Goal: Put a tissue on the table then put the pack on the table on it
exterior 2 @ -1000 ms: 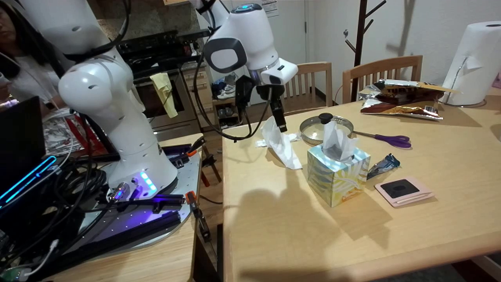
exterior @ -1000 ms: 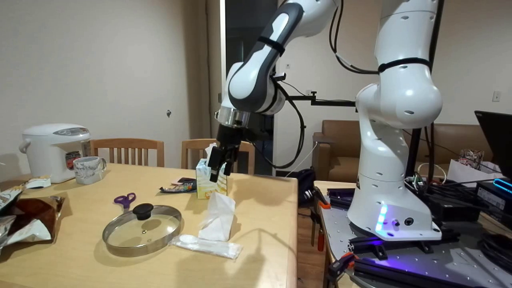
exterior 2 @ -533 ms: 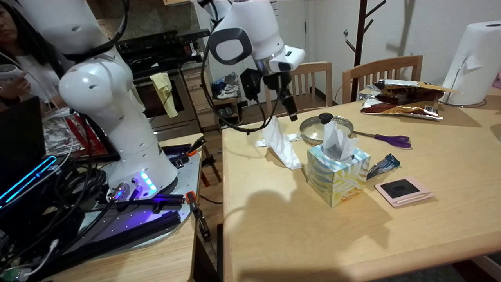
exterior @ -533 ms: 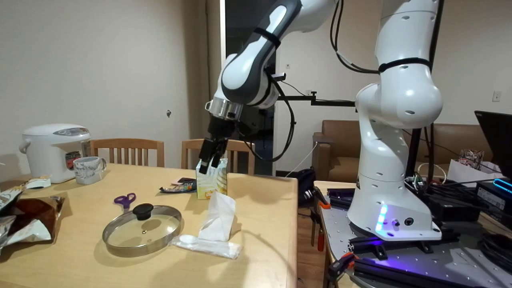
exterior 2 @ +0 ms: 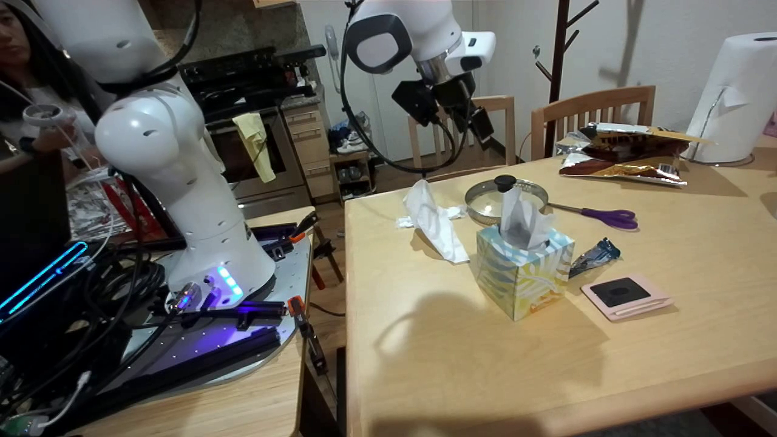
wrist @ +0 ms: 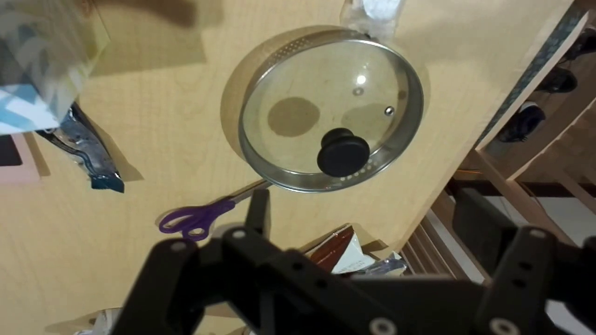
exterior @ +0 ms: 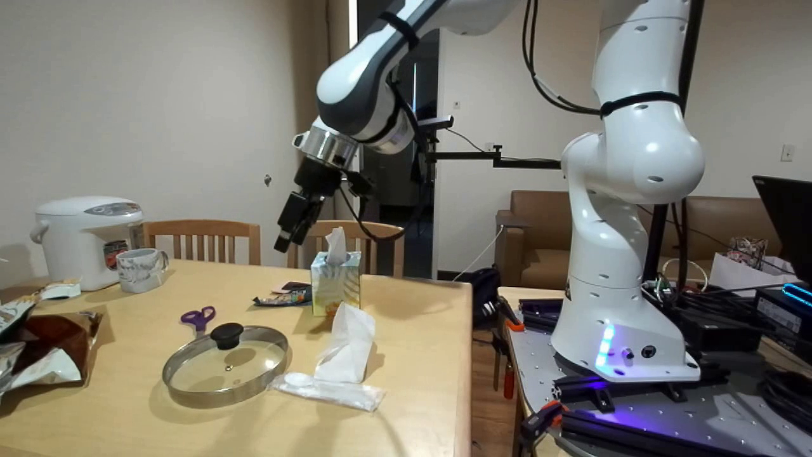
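Observation:
The tissue is a crumpled white sheet standing peaked on the table; it shows in both exterior views and is out of the wrist view. The pack is a flat white packet in clear wrap, lying along the tissue's foot. Whether they touch or overlap I cannot tell. One end of the pack shows at the top of the wrist view. My gripper is high above the table, apart from tissue and pack. In the wrist view the gripper is open, with wide-apart fingers and nothing between them.
A glass lid lies beside the pack, with purple scissors near it. A patterned tissue box stands by the tissue. A dark wrapper, pink wallet, brown bags, mug and white pot are around.
My gripper has moved up and away from above the tissue, leftward in an exterior view, and tilted more. The tissue's top has shifted very slightly. The pack has not moved.

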Robot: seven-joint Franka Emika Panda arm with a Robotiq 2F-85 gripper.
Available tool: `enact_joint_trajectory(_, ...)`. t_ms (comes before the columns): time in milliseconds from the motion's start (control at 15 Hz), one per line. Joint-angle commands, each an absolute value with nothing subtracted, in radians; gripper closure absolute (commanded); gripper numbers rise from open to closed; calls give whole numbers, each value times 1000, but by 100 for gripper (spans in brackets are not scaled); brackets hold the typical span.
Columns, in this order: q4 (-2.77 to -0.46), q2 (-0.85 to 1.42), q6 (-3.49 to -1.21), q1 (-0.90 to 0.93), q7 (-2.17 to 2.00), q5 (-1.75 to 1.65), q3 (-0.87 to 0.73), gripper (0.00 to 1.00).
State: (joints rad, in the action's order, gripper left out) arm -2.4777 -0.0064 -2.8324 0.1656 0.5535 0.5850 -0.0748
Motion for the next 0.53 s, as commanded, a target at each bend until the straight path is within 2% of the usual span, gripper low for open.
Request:
enact_joint_trajectory(0,-2392,60,-2765,181,613,644,-62,0)
enact_joint_trajectory(333,-2339,141,-2702,197,511,545,-68,0)
enact_joint_trajectory(467,-2330,169,-2680,128,413,418,-5,0)
